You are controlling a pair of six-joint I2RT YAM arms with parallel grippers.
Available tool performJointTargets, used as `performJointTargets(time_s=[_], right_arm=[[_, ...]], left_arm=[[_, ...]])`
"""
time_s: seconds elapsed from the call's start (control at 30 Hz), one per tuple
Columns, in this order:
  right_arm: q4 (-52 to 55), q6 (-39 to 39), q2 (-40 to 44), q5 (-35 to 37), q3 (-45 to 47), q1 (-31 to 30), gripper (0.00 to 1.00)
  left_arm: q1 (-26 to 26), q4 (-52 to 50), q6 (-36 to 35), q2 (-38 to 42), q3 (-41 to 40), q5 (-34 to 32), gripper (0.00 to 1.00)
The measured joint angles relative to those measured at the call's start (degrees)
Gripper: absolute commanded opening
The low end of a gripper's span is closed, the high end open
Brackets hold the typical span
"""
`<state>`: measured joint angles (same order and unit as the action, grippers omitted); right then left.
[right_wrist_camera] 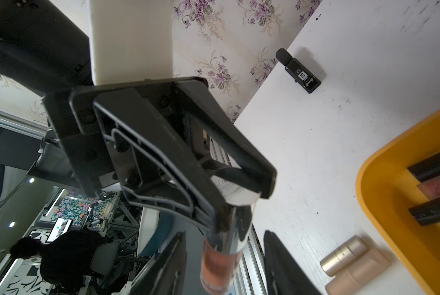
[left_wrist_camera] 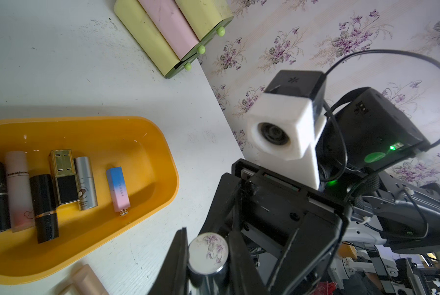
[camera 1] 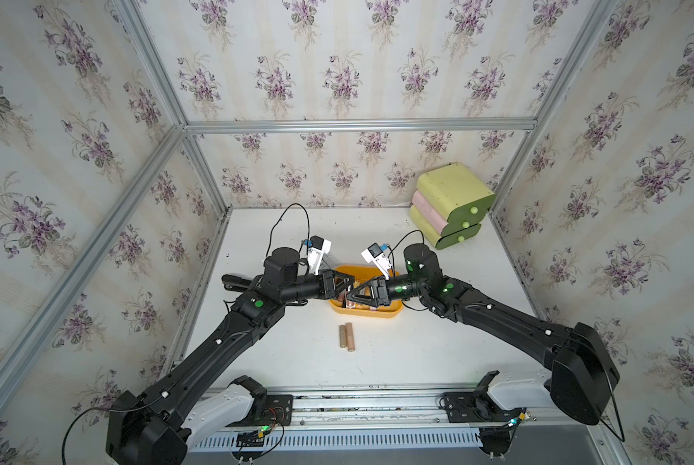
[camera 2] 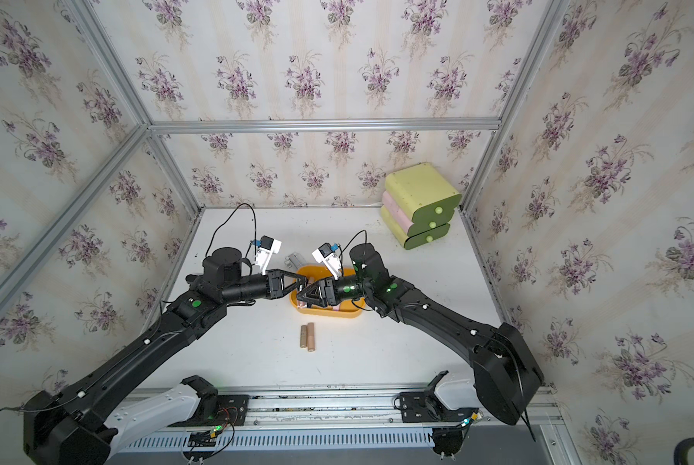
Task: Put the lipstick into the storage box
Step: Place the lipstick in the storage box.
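A lipstick point(left_wrist_camera: 208, 252) with a mirror-like silver cap and a clear pink body point(right_wrist_camera: 217, 265) hangs in the air, and my left gripper point(left_wrist_camera: 208, 245) is shut on its cap end. My right gripper point(right_wrist_camera: 225, 237) is open, one finger on each side of the pink end with a gap to both. In both top views the grippers point(camera 1: 351, 282) point(camera 1: 349, 298) meet tip to tip over the left end of the orange-yellow storage box point(camera 1: 377, 314) point(camera 2: 337, 315). Several lipsticks point(left_wrist_camera: 63, 178) lie inside the box point(left_wrist_camera: 162, 143).
Two beige-gold lipsticks point(camera 1: 347, 336) point(right_wrist_camera: 351, 263) lie side by side on the white table, in front of the box. A green-and-pink drawer unit point(camera 1: 452, 205) stands at the back right. A small black device point(right_wrist_camera: 299, 71) lies near the left wall, and a clear case point(camera 2: 297, 261) behind the box.
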<state>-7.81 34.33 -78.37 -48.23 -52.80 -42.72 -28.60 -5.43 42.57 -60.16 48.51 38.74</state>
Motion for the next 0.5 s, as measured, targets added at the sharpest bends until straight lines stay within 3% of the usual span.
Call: performJointTargets(time_s=[0.33, 0.5], right_arm=[[-1.09, 1.68, -1.27, 0.98, -0.31, -1.53, 0.29], [-1.55, 1.92, -1.22, 1.44, -0.33, -1.64, 0.21]], left_arm=[[-0.04, 0.00, -0.07, 0.33, -0.42, 0.04, 0.23], [-0.02, -0.09, -0.22, 0.90, -0.42, -0.17, 0.41]])
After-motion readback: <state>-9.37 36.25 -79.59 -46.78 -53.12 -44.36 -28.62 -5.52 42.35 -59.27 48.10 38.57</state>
